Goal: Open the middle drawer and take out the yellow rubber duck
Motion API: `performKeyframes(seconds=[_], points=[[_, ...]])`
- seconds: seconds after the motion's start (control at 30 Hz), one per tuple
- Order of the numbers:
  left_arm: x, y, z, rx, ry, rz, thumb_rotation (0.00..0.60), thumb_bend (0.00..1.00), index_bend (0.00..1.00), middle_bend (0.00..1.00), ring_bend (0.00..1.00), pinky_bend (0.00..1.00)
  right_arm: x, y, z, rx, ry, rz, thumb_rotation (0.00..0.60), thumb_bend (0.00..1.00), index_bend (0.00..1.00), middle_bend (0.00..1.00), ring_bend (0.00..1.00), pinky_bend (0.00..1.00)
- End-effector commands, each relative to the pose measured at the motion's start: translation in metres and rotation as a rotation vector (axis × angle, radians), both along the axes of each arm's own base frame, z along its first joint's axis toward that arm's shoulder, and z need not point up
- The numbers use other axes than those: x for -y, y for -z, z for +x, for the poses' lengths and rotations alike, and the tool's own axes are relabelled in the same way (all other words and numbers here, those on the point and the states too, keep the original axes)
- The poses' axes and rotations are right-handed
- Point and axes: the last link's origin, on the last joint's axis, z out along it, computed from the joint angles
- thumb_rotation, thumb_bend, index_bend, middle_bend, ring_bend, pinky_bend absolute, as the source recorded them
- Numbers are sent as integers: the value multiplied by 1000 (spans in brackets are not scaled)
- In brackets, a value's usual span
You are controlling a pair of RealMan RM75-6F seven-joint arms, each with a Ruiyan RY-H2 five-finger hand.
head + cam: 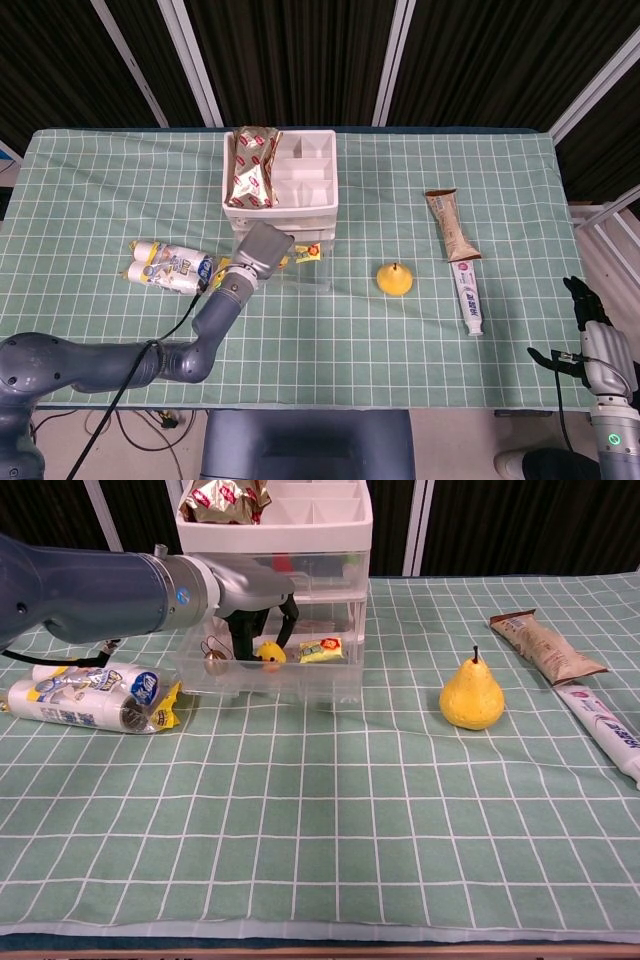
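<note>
The table (330, 820), under a green checked cloth, carries everything. At its back stands the white drawer unit (281, 184), with open compartments on top and a foil snack bag (253, 166) lying in the left ones. The drawer (262, 670) is pulled out toward the robot; it is clear-walled and rests low over the cloth in the chest view.

The left arm (90, 590) reaches in from the left, and the left hand (250, 600) hangs over the open drawer with its dark fingers (243, 640) pointing down inside. The fingers stand on either side of the duck (268, 654), which sits in the drawer; whether they press it or only flank it I cannot tell. Also in the drawer are a small yellow packet (321, 650) to the duck's right and a small round thing (212, 662) to its left, too small to make out.

The right hand (590, 325) shows only at the head view's lower right edge, off the table, fingers apart and holding nothing.

Left of the drawer lie 2 wrapped rolls (85, 697), side by side. Right of it stands a pear (471, 695), upright and well apart from the unit. Further right lie a brown snack bar (543, 647) and, just in front of it, a tube (606, 727).
</note>
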Motion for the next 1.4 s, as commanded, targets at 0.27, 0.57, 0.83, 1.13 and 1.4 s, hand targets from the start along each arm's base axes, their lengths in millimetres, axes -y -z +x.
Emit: performKeyframes(seconds=[0.27, 0.57, 0.83, 1.13, 1.4], points=[[1, -4, -1, 24, 1, 8, 600, 402, 531, 1000, 1000, 1000, 0, 0, 0, -1, -1, 1, 600, 63, 0, 0, 0, 219], [5, -24, 14, 100, 29, 36, 600, 410, 537, 1000, 1000, 1000, 0, 0, -1, -1, 3, 1, 600, 63, 0, 0, 0, 219], [25, -52, 22, 181, 55, 39, 600, 413, 542, 1000, 1000, 1000, 0, 0, 0, -8, -1, 3, 600, 63, 0, 0, 0, 219], [65, -92, 12, 247, 103, 46, 600, 413, 547, 1000, 1000, 1000, -1, 1, 1, -18, -7, 4, 600, 64, 0, 0, 0, 219], [112, -101, -22, 212, 119, -29, 600, 413, 544, 1000, 1000, 1000, -1, 2, 2, -27, -11, 4, 600, 64, 0, 0, 0, 219]])
